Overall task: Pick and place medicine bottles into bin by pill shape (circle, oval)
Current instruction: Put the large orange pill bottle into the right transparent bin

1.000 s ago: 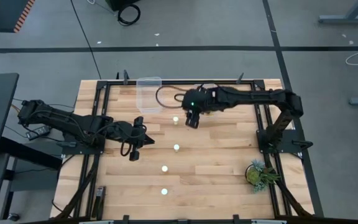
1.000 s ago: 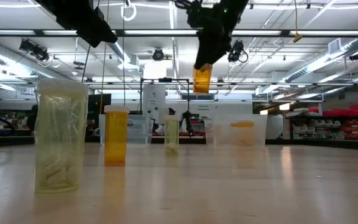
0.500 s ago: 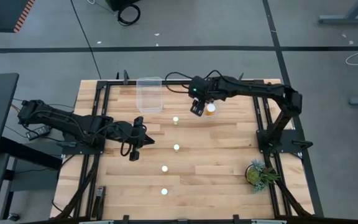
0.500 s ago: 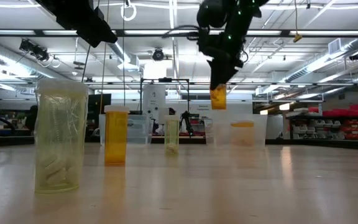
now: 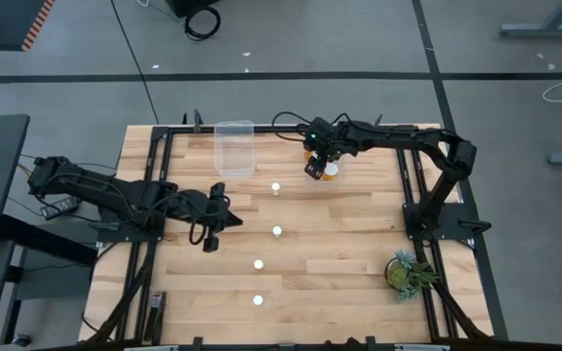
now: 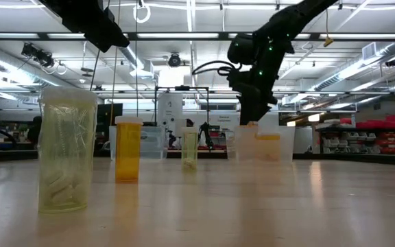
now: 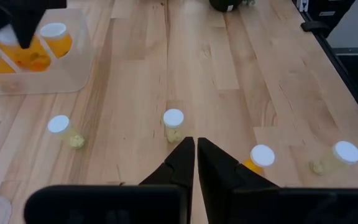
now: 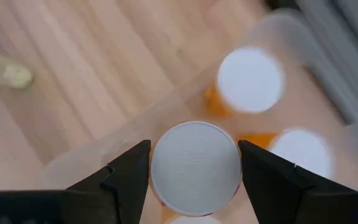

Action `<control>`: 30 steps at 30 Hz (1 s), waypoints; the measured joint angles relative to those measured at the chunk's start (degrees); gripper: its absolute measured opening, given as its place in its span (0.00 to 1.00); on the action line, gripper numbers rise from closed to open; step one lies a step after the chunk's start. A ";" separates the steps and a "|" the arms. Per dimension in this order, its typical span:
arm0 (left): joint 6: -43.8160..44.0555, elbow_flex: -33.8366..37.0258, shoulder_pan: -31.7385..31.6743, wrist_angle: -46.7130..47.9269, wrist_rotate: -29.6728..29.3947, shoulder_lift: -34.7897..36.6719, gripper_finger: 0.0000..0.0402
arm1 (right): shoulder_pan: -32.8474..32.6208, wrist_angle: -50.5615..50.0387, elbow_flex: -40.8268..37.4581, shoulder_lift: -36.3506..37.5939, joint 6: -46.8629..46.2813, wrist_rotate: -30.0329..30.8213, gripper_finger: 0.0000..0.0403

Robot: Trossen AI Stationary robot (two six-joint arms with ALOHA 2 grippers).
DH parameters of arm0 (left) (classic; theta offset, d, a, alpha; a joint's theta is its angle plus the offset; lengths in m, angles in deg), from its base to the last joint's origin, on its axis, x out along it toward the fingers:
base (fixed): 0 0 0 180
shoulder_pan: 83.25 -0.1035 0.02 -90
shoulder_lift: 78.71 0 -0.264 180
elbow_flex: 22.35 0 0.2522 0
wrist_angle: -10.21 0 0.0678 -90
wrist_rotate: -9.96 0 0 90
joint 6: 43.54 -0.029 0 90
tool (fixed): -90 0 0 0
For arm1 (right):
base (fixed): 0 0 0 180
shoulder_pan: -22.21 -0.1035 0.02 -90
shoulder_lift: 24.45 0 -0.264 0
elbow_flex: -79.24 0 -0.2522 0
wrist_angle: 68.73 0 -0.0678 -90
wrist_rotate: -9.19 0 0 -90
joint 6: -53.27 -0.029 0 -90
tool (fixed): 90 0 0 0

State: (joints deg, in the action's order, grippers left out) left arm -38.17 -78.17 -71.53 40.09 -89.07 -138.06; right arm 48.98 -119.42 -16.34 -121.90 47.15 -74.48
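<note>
The right gripper [image 8: 194, 171] hangs over the far side of the table with its two fingers [image 8: 126, 177] spread wide around a medicine bottle [image 8: 195, 160], gripping it by the white cap. The bottle stands upright in the grip, cap up, its long axis vertical, and it sits over a clear bin [image 8: 166, 115] at the table's far edge, right of centre. From the low view I cannot tell whether it already rests on the bin's floor. Other capped amber bottles [image 8: 249, 81] stand upright inside that bin, just beside the held one.

Left of it along the far edge stands a second clear bin [image 5: 233, 148]; it is empty.

The left gripper [image 7: 195, 149] waits over the left part of the table, fingers pressed together with nothing between them.

Four loose bottles [image 5: 276, 231] stand upright on the wood, caps up, strung in a line from near the bins toward the near edge. A small green potted plant [image 5: 408, 271] sits at the near right corner.
</note>
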 joint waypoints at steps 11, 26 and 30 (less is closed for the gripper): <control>0.00 0.02 -0.02 0.00 0.00 0.00 0.07 | 1.10 2.88 -4.50 0.00 0.78 -3.44 0.59; 0.00 0.02 -0.02 0.00 0.00 0.00 0.09 | -0.04 6.25 -4.50 0.00 -0.64 -3.85 0.59; 0.00 0.02 -0.01 0.01 0.02 0.00 0.07 | -0.04 6.25 -4.50 0.00 -0.59 -3.85 0.63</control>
State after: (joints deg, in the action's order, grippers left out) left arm -38.17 -78.15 -71.54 40.09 -89.05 -138.06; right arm 48.93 -113.17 -20.85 -121.90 46.56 -78.33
